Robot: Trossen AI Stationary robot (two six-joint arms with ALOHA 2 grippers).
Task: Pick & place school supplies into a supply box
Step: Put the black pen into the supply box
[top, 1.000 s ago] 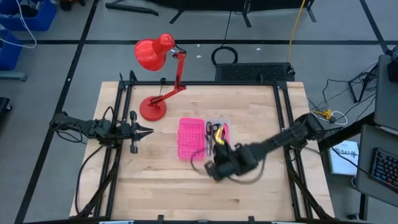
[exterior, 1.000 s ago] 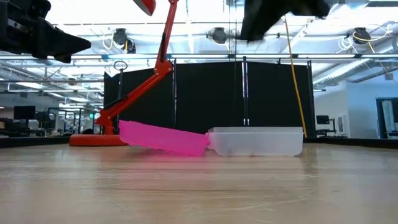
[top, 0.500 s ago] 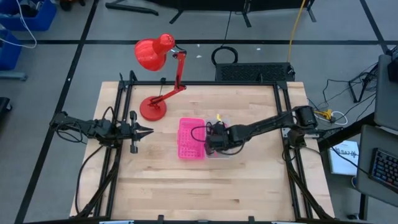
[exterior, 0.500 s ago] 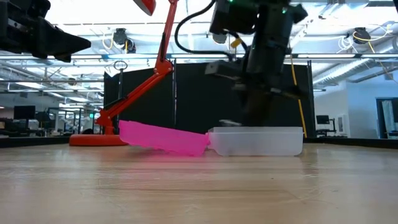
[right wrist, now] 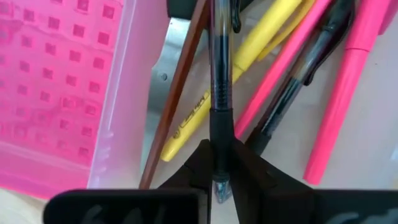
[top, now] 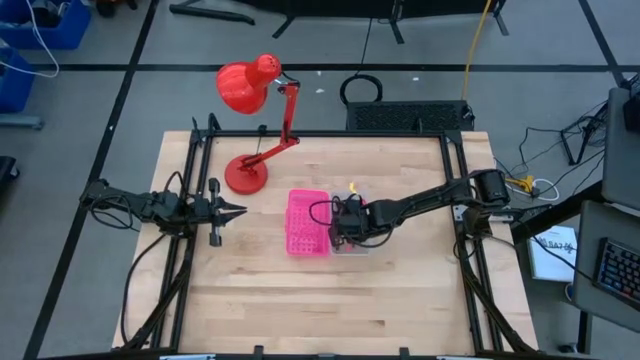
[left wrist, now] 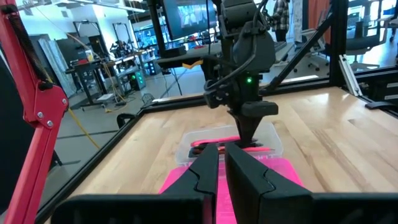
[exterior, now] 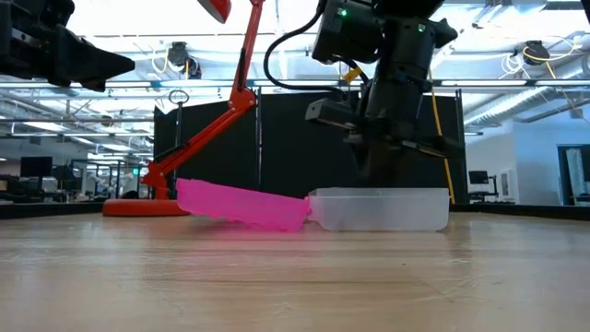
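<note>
The supply box lies open mid-table: the pink gridded half (top: 308,222) on the left and the clear tray (exterior: 378,210) on the right. The tray holds yellow (right wrist: 249,50) and pink pens (right wrist: 348,87), a black pen (right wrist: 298,81), a brown pencil (right wrist: 177,93) and a scissors blade (right wrist: 161,68). My right gripper (top: 345,225) points down into the tray, shut on a slim black pen (right wrist: 221,74). My left gripper (top: 238,210) is shut and empty, above the table left of the box. My right gripper pinches the black pen near its tip end (right wrist: 219,146) between its two fingers. The fingers come from above, pointing down, and lie across the pen. The pen lies roughly level over the other pens in the tray; whether it rests on them I cannot tell.
A red desk lamp (top: 250,90) stands with its base (top: 246,176) at the table's far left, close behind the pink half. Black frame rails run along the table's left and right edges. Bare wood lies between the box and the near edge.
My right gripper has gone from the near side of the box toward the far edge until it is over the clear tray. It has also come down to the tray, carrying the black pen. It has hardly moved over the last half second.
</note>
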